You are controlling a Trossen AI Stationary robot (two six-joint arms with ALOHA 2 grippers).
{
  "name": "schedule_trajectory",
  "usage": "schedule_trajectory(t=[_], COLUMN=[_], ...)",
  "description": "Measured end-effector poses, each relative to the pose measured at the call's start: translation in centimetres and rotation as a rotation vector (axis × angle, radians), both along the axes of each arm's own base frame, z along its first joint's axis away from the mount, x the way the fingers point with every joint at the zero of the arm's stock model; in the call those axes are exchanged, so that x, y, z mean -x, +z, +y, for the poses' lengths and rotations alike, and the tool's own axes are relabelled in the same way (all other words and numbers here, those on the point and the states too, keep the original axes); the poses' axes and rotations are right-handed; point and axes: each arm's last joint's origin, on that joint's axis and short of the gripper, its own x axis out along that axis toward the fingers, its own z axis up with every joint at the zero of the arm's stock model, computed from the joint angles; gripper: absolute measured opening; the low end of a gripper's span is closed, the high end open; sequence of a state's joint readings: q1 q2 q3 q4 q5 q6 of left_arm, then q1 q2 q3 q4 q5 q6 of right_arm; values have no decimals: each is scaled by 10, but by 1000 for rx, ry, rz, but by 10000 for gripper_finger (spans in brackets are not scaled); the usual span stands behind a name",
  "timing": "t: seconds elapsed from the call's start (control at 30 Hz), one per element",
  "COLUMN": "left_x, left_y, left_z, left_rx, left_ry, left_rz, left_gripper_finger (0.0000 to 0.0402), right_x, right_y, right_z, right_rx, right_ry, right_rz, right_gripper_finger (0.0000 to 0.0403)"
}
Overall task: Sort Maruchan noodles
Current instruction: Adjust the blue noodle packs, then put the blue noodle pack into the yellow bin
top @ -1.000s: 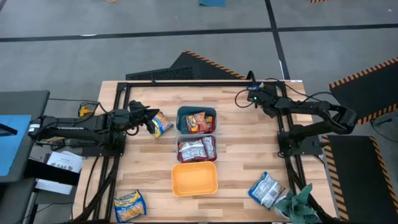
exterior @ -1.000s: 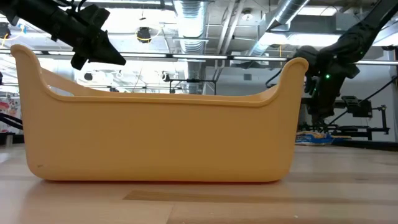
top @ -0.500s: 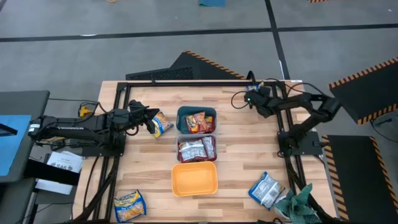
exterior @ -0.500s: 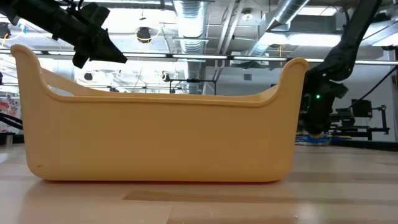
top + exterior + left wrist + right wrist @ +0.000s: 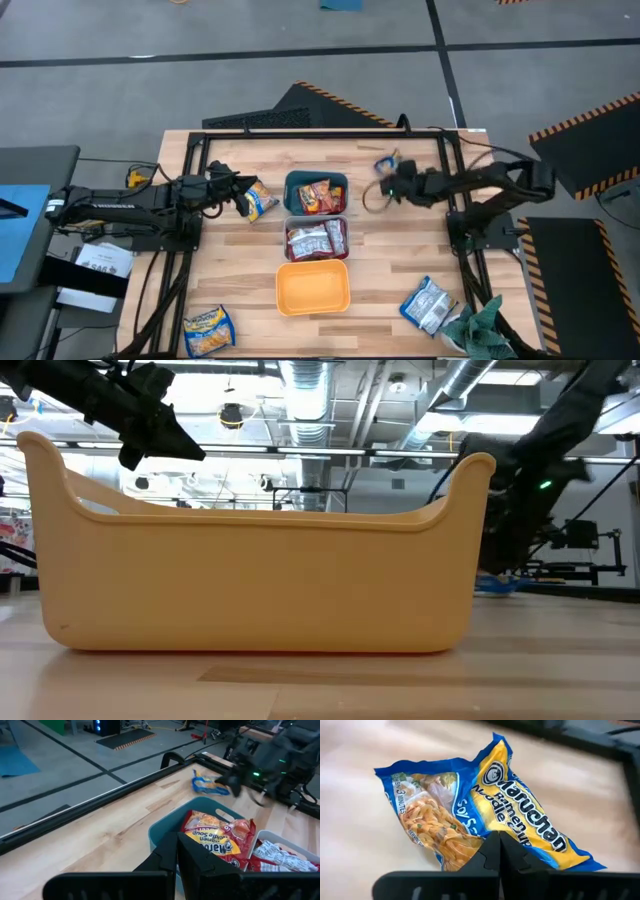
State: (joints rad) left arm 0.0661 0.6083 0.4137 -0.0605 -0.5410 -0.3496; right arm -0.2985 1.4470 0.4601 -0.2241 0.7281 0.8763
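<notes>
Under the right wrist only, a yellow-blue packet [image 5: 485, 810] in closed jaws.

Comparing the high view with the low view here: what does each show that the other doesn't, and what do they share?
Only the high view shows most of the noodle packets: a yellow-blue packet on the table by the shut left gripper beside the teal bin, red-orange packets in that bin, silver-white packets in the white bin, and other loose packets on the table.

Only the low view shows the room's ceiling pipes.

Both show the orange bin and both arms, including the right gripper.
</notes>
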Motion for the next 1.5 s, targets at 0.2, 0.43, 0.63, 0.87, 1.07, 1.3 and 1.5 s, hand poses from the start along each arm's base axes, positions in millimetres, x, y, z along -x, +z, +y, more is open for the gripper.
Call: schedule_trajectory(t=[0.2,0.43,0.63,0.87,1.07,1.3,1.5], left_x=[0,0,0,0,0,0,0], left_y=[0,0,1,1,1,1,1], left_z=[0,0,0,0,0,0,0], left_rx=[2,4,3,3,2,2,2], left_ry=[-4,-4,-4,-3,-3,-3,-3], left_rz=[0,-2,-9,-9,-9,-8,-7], left_gripper_finger=[0,0,0,0,0,0,0], right_x=[4,11,10,1,-10,-18,-19], right_y=[10,18,31,57,79,86,86], right_z=[62,111,135,150,155,155,153], right_rx=[-71,-160,-280,-237,-243,-344,-353], right_ry=[158,318,447,634,756,810,948], right_rz=[-42,-157,-199,-207,-221,-225,-146], right_gripper_finger=[14,14,14,17,37,94,200])
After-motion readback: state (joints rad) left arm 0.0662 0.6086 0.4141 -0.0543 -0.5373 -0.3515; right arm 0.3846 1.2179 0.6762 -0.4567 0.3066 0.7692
